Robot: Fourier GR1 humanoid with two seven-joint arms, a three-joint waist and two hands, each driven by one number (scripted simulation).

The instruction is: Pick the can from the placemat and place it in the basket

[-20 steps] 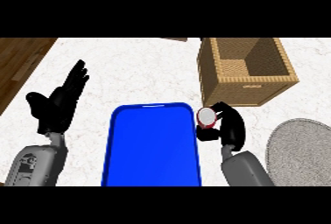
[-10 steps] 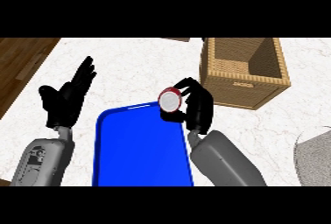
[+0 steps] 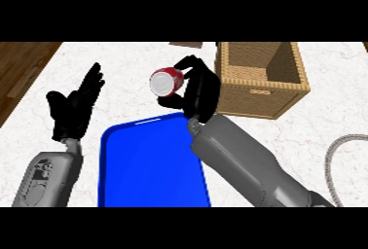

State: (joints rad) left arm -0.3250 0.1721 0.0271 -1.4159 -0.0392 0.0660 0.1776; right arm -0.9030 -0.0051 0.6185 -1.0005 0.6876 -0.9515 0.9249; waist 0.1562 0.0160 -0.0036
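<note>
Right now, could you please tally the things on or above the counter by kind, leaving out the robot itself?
Can, red and white, held in the right robot hand: 1
Wicker basket: 1
Blue tray: 1
Grey round item at the right edge, partly cut off: 1
Brown item at the top edge, partly cut off: 1
Total: 5

A red metal can with a silvery-white top [image 3: 164,81] shows against the black right hand [image 3: 197,91]. The rectangular tray [image 3: 152,165] is plain bright blue. The woven wicker basket [image 3: 265,90] is tan with a fine weave. The stone bench [image 3: 129,63] is white with faint pinkish veins. The black left hand [image 3: 74,108] sits on a grey forearm [image 3: 46,177].
</note>
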